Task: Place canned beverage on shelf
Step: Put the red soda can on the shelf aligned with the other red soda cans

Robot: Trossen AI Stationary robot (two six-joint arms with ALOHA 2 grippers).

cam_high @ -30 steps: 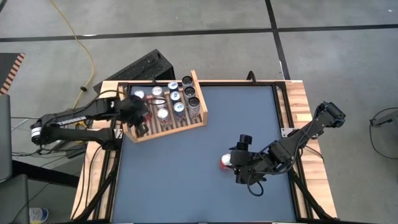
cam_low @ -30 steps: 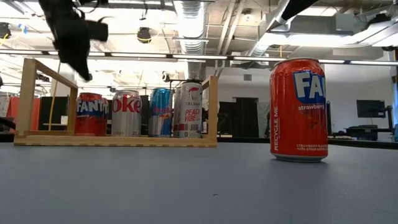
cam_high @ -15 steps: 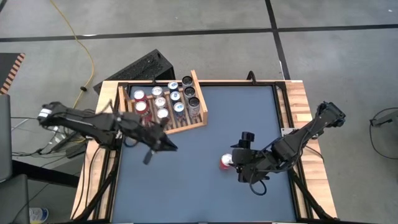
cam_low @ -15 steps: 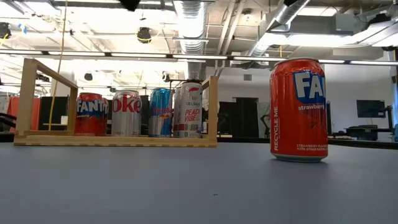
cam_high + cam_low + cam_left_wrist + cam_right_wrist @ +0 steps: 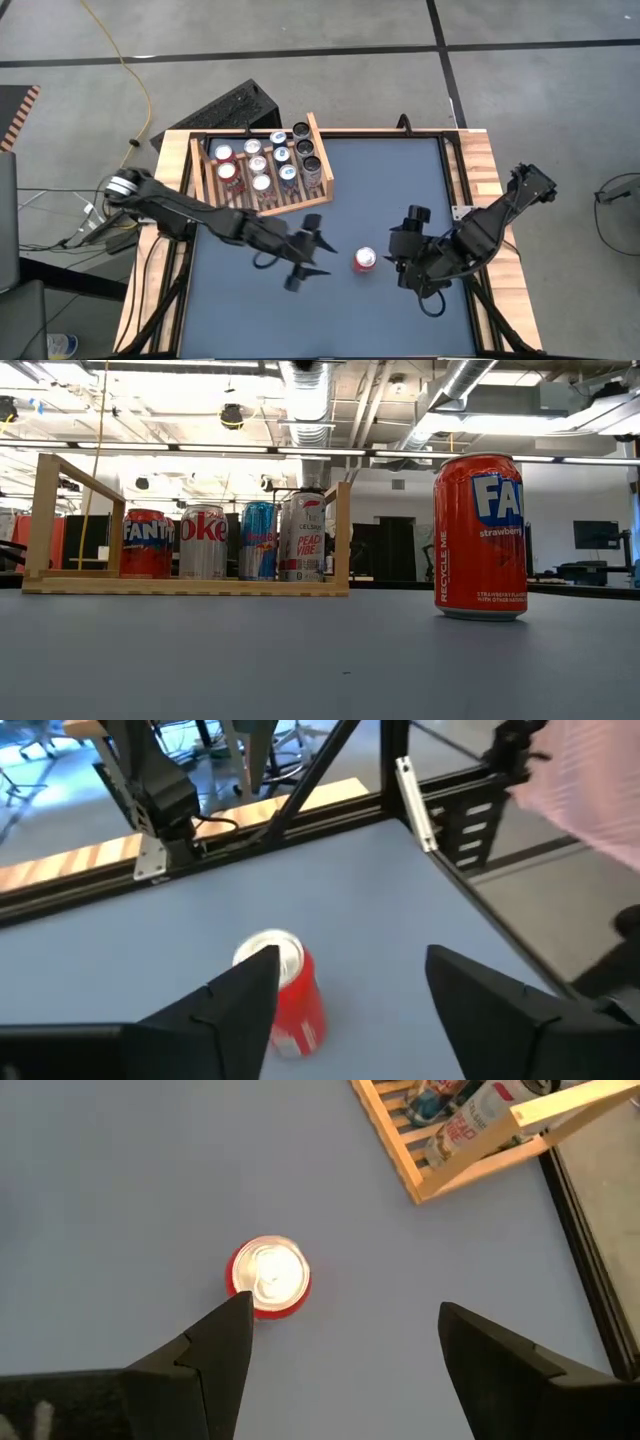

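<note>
A red canned beverage (image 5: 365,260) stands upright on the blue table, right of centre; it also shows in the low view (image 5: 480,535) and both wrist views (image 5: 288,992) (image 5: 270,1275). My left gripper (image 5: 320,250) hovers open just left of it, pointing at it, without touching. My right gripper (image 5: 398,250) is open a little to the can's right, also apart from it. The light-wood slatted shelf (image 5: 318,150) sits at the far left of the table with several cans standing in it (image 5: 230,540).
A black ridged box (image 5: 235,105) lies beyond the table's far left corner. Wooden borders (image 5: 490,170) frame the blue tabletop. Open blue surface lies between the shelf and the can, and along the near edge.
My left gripper has swung from over the shelf toward the table's near right, up to the red can, and has opened. My right gripper, still open, has drawn back from the can toward the right edge. The can stands where it was.
</note>
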